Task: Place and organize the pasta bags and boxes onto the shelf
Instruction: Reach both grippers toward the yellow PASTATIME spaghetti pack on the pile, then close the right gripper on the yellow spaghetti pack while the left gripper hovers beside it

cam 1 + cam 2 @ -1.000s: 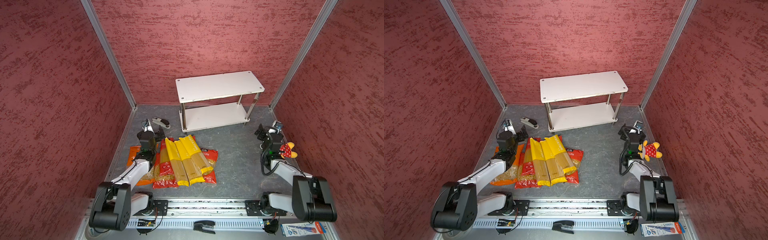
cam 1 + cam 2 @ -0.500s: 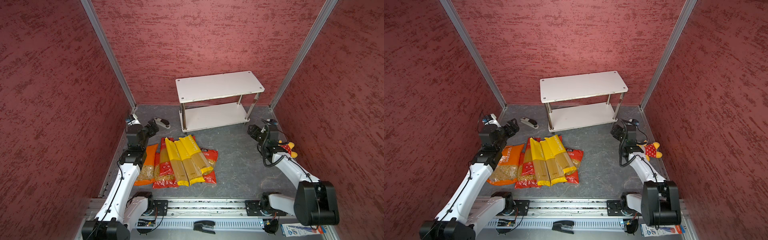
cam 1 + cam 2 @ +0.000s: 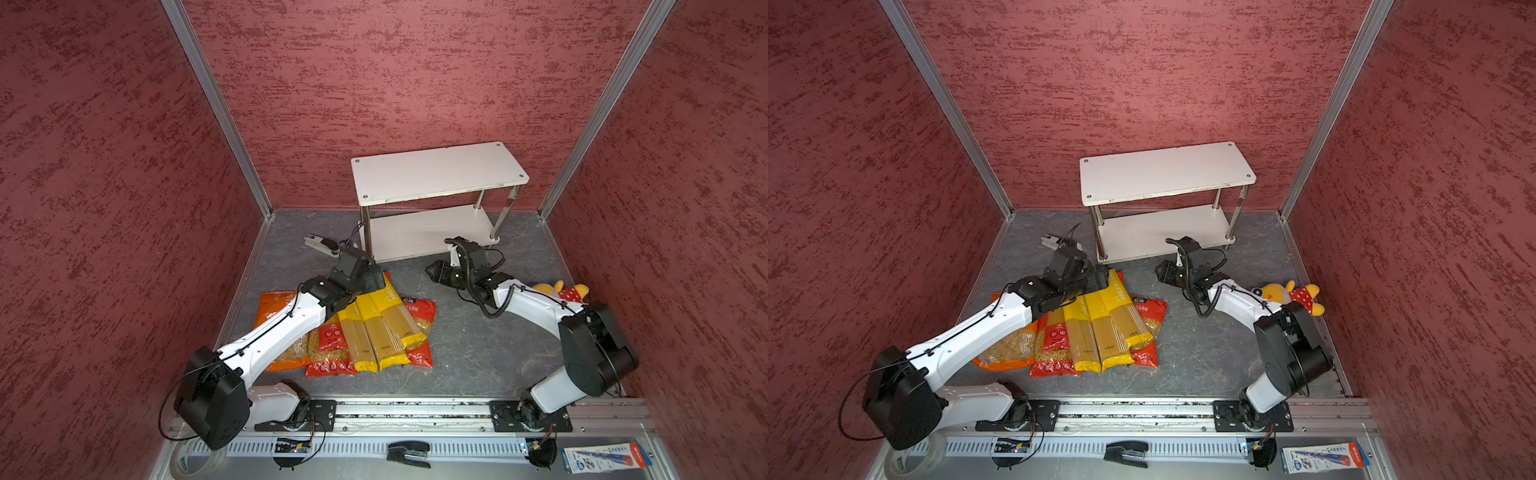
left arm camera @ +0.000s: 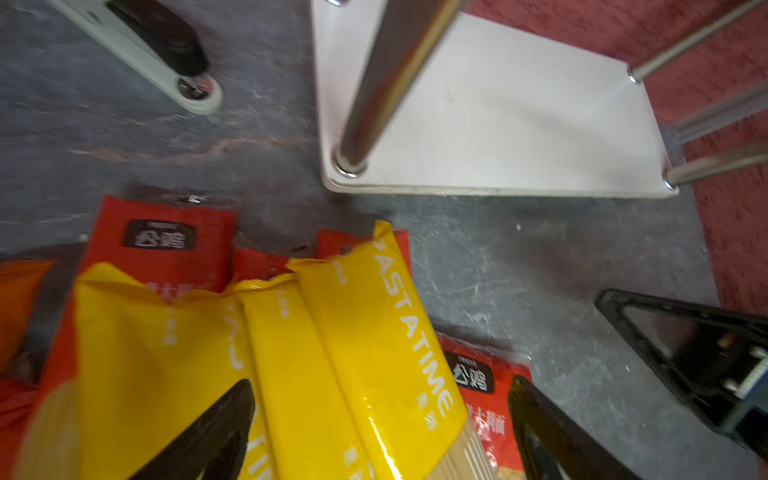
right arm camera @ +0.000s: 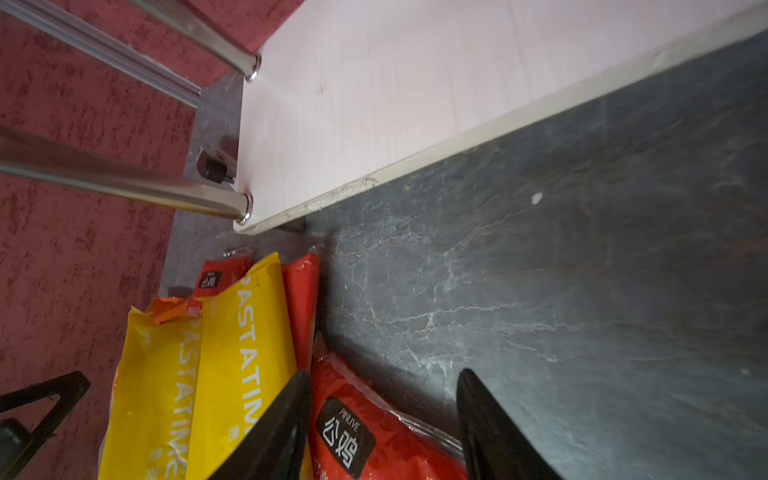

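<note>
Both top views: the shelf [image 3: 440,174] stood at centre frame against the back wall [image 3: 415,83], and its lower board [image 3: 428,232] showed a bare front edge. The pasta packs [image 3: 365,328] lay in one overlapping heap on the grey floor [image 3: 478,345], lower left of centre. Three yellow spaghetti packs [image 3: 1100,328] lay on top, with an orange bag [image 3: 274,303] at the heap's left edge and a red bag [image 3: 419,309] at its right edge. In the left wrist view, a strip of floor separated the packs' ends from the board's rounded corner. The left gripper [image 4: 380,386] hovered over the yellow packs' ends, fingers spread wide and holding nothing. The right gripper [image 5: 383,375], right of the heap, stood partly spread and also held nothing. Bare floor stretched from the heap's right edge to the right arm [image 3: 536,307]. A plush toy [image 3: 561,291] lay at right of frame, and a stapler [image 3: 320,243] lay left of the shelf.
</note>
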Controlling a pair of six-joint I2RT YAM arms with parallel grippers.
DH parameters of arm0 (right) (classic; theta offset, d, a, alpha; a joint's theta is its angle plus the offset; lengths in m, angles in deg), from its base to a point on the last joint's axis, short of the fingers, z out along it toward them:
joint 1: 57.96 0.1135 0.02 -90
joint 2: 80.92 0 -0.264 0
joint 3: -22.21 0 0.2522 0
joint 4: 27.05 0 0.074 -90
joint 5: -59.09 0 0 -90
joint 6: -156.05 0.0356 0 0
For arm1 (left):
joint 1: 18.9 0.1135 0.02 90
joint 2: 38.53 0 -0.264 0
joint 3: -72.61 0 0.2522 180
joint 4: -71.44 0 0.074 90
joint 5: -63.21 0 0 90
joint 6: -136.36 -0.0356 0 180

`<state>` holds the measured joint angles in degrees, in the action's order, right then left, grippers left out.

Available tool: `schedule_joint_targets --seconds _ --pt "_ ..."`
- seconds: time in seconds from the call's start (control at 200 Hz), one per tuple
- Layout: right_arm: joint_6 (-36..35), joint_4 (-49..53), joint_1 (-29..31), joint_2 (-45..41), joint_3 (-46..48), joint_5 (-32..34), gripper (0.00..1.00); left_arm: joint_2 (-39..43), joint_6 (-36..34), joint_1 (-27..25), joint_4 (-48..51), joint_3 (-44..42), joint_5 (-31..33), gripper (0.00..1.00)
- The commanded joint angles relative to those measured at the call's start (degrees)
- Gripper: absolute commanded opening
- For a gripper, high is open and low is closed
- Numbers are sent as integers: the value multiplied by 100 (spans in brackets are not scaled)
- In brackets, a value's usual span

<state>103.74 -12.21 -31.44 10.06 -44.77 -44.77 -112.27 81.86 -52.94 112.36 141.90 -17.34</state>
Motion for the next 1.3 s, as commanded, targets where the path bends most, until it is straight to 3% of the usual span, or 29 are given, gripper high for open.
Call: schedule_joint_targets --seconds 0.0,0.17,0.306,0.386,0.606,0.922,1.192,1.293 --pt "314 -258 26 126 -174 -455 51 18 93 29 -145 36 -549 95" --pt "341 -164 101 252 -317 -597 43 -58 446 416 213 11 -1291 86" --pt "243 9 137 217 -327 -815 31 46 480 529 418 -76 -1436 83" --pt "201 33 206 290 -365 -1011 30 83 708 531 331 -221 -1525 81" --pt "157 25 512 868 -706 -1637 31 -22 1267 373 -121 -564 -1736 73" --pt "-18 -99 595 1184 -702 -2583 49 -429 1465 345 -686 -904 -2011 60" --pt "204 -609 763 1630 -756 -3051 49 -615 1376 442 -947 -1060 -2107 51" --pt "380 -801 886 1697 -776 -3244 47 -587 1352 558 -1062 -1215 -2186 35"
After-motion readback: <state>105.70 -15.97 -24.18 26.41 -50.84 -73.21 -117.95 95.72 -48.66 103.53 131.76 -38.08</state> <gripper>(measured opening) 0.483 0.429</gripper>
